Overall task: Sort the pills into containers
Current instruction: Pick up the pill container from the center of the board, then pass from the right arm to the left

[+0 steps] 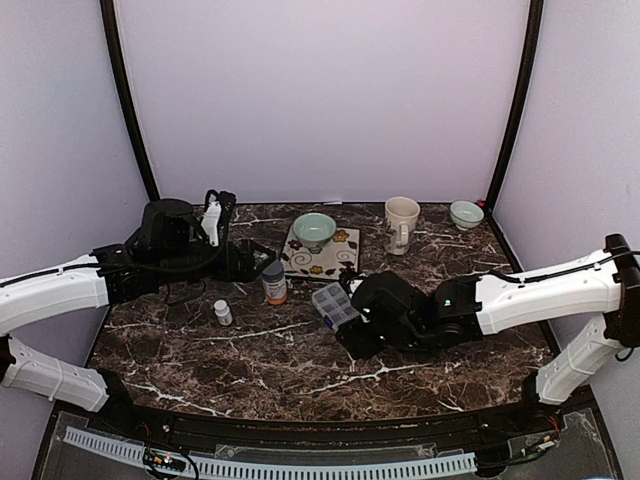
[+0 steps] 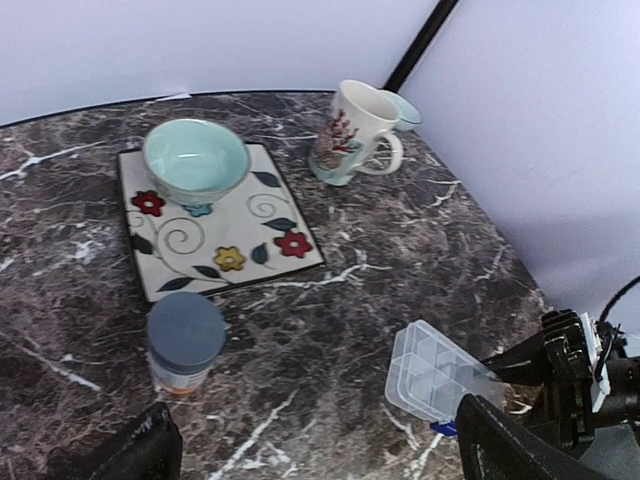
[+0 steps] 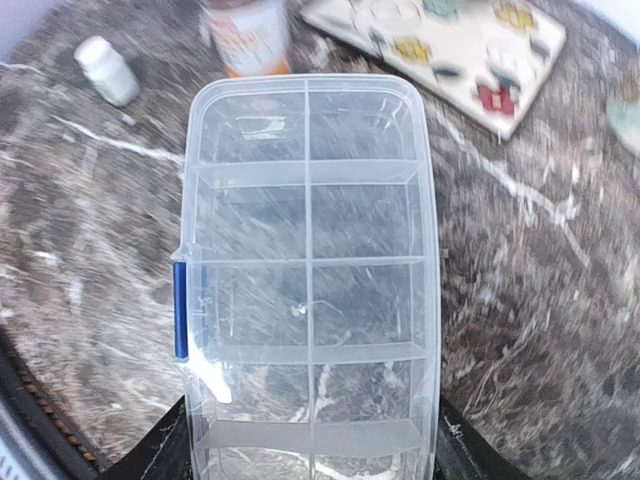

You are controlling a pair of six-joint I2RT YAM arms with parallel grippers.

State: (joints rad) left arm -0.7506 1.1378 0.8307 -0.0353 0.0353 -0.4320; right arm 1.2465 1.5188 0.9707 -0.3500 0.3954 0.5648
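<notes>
If you scan the marble table [image 1: 250, 360] from its floral tile [image 1: 322, 250], your left gripper [image 2: 320, 455] hangs just left of the tile, fingers spread wide and empty. Your right gripper [image 3: 310, 455], in front of the tile, has its fingers closed partway on the sides of the clear pill box [image 3: 310, 220], whose compartments [image 3: 250, 210] run in two rows. An orange bottle [image 1: 274, 283] stands by the tile's front-left corner, with a tiny white bottle [image 1: 222, 312] farther left. You cannot make out any pills.
</notes>
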